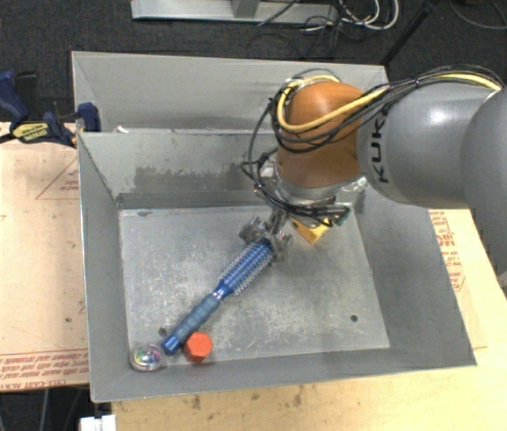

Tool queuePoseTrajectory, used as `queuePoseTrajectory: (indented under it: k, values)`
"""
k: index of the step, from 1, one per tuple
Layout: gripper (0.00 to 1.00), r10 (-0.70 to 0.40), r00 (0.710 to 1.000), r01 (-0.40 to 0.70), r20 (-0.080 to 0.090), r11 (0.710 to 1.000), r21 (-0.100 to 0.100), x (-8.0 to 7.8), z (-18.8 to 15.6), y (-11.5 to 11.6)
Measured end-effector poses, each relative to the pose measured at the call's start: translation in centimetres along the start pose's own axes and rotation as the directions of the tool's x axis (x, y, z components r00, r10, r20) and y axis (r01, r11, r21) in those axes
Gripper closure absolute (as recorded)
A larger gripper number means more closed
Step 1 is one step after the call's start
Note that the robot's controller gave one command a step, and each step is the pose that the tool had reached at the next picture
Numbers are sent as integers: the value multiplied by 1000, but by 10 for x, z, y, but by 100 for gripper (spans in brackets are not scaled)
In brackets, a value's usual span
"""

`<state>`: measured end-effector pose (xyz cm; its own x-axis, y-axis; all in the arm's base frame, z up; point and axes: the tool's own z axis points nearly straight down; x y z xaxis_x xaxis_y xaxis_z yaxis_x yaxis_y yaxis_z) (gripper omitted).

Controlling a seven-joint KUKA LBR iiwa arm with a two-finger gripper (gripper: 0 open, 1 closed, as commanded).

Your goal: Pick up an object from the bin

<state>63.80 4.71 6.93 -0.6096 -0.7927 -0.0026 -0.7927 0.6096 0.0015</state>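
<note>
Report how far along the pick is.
Done: the gripper sits low in the bin, at the upper end of the long blue brush. In hand: no lift; the brush lies on the floor, its handle tip beside the orange block and the glassy ball. Left: a secure grasp, then lifting it out.

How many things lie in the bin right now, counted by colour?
Blue: 1, the long blue bristled brush lying diagonally.
Orange-red: 1, the small orange-red block.
Silvery: 1, the small shiny ball.
Yellow: 1, the small yellow piece, partly hidden.
Total: 4
</note>
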Motion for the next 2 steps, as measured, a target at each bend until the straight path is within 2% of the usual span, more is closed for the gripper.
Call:
queuePoseTrajectory:
  k: [1,2]
  values:
    - [100,0,1000,0,0,1000,0,0,0,0]
    - [100,-110,994,110,1,994,3,-11,0,-10]
